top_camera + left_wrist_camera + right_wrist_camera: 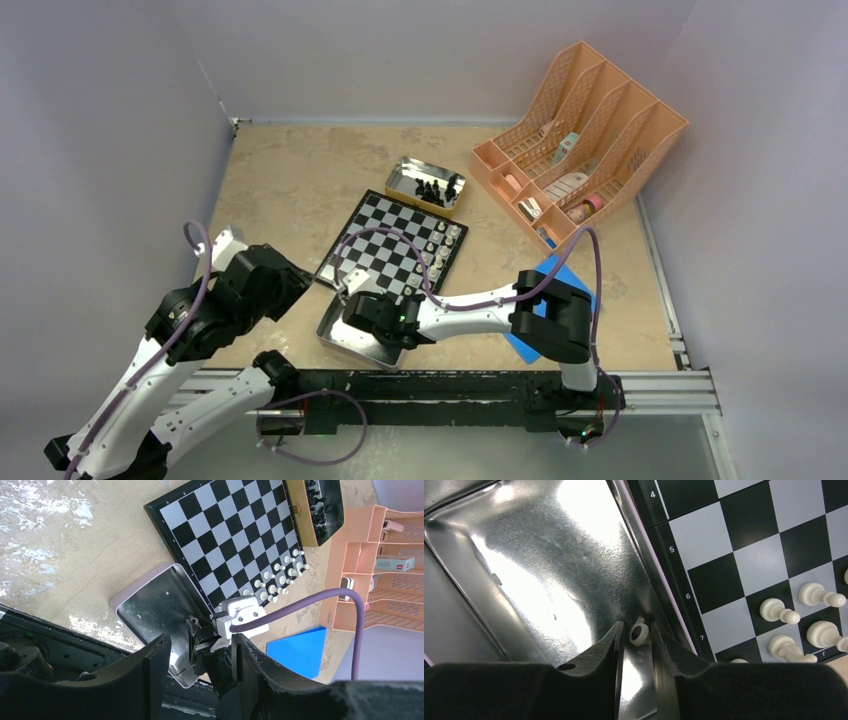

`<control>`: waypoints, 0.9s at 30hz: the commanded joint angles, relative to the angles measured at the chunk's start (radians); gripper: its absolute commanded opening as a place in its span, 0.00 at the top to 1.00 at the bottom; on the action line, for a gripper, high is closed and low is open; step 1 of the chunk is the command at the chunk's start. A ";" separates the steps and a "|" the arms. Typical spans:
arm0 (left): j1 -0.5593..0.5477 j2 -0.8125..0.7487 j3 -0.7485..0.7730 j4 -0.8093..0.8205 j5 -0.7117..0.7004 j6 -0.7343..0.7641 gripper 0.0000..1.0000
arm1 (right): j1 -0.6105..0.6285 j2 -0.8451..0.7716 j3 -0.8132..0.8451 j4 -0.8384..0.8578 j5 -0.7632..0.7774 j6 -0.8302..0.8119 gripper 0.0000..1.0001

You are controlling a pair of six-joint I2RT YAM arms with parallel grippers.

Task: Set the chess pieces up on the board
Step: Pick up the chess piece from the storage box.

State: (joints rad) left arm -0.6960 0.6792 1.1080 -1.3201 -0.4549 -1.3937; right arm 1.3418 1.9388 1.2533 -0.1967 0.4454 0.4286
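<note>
The board (385, 240) lies mid-table, with several cream-white chess pieces (440, 255) standing in two rows along its right edge. Black pieces (430, 188) sit in the far tin (455, 200). My right gripper (638, 630) reaches down into the near tin (524, 555), at the wall next to the board (744, 545). Its fingers closely straddle one white piece (639, 633) lying on its side; the piece touches the right finger, and a thin gap shows on the left. My left gripper (200, 645) hovers open and empty left of the board.
An orange file rack (580, 140) holding small items stands at the back right. A blue flat square (560, 290) lies under the right arm's elbow. The near tin (345, 345) sits against the board's front corner, close to the arms' rail.
</note>
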 commanded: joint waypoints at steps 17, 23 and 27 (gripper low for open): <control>0.001 -0.030 0.012 -0.002 -0.008 0.007 0.53 | 0.006 -0.084 -0.030 -0.001 -0.138 0.006 0.67; 0.001 -0.028 0.006 0.023 -0.005 0.003 0.53 | 0.005 -0.101 -0.049 -0.002 -0.179 -0.031 0.67; 0.001 -0.021 0.001 0.036 0.004 0.000 0.53 | 0.005 -0.115 -0.052 -0.015 -0.177 -0.040 0.64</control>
State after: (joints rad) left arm -0.6960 0.6552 1.1080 -1.3247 -0.4526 -1.3941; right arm 1.3418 1.8801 1.2060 -0.1970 0.2813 0.4137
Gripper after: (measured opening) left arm 0.469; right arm 0.351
